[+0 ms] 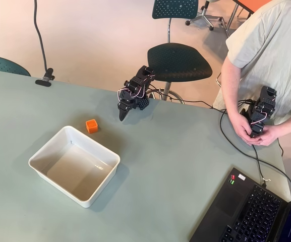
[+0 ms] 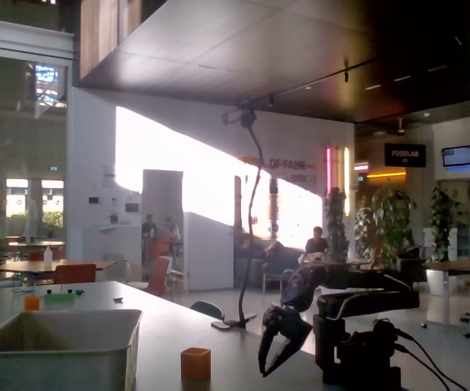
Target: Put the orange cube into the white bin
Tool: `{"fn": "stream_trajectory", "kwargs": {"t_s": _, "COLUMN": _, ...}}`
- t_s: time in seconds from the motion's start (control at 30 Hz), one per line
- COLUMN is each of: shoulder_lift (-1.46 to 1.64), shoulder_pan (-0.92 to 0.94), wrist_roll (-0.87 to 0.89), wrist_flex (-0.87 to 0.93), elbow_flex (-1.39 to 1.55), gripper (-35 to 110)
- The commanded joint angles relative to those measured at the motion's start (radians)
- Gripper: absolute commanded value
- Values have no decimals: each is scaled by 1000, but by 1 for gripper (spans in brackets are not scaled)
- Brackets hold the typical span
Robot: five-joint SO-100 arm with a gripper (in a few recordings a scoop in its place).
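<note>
Your arm (image 1: 135,91) is reaching out low over the table, wrist bending down, and your gripper (image 2: 272,358) is hanging with fingers closed, holding nothing.

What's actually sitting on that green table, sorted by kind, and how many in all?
Orange cube: 1
White bin: 1
Robot arm with claw: 1
Laptop: 1
Black clamp at the table edge: 1
Hand-held arm at the table edge: 1
Small things at the far end: a few
Total: more than 6
</note>
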Motion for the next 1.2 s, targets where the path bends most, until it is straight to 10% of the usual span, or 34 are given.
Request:
{"fn": "stream_trajectory", "kwargs": {"t_s": 0.0, "shoulder_lift": -2, "shoulder_pan": 3, "wrist_roll": 5, "wrist_flex": -3, "elbow_flex": -3, "gripper": -3}}
{"fn": "stream_trajectory", "kwargs": {"t_s": 1.17, "shoulder_lift": -2, "shoulder_pan": -6, "wrist_roll": -3, "wrist_flex": -14, "elbow_flex": -147, "gripper": -3}}
